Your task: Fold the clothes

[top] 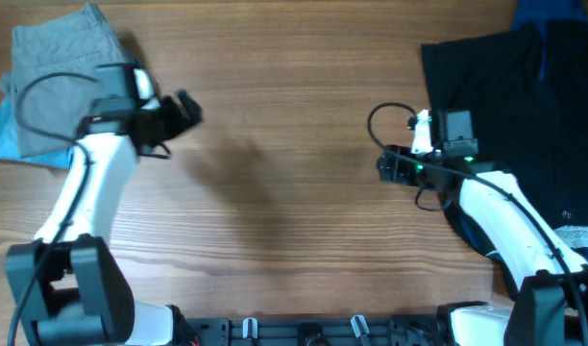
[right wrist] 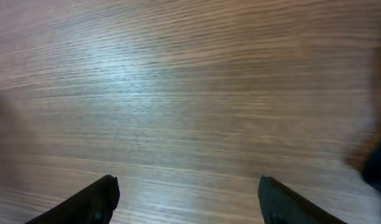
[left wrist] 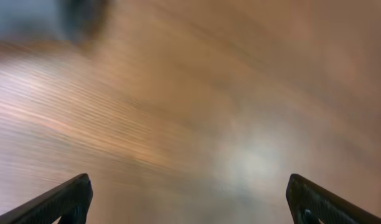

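A folded grey garment (top: 59,77) lies at the far left on top of a light blue one (top: 6,135). A dark navy garment (top: 525,106) is spread at the right, with a blue one (top: 558,12) at the top right edge. My left gripper (top: 183,111) is open and empty over bare wood just right of the grey garment; its wrist view (left wrist: 189,196) shows blurred table and a bit of the grey garment at the top left. My right gripper (top: 385,165) is open and empty over bare wood just left of the navy garment; it also shows in the right wrist view (right wrist: 187,193).
The wooden table (top: 294,192) runs between the two piles. A white patterned cloth (top: 580,235) pokes out at the right edge, beside the right arm. A dark edge of the navy garment (right wrist: 380,165) shows at the right of the right wrist view.
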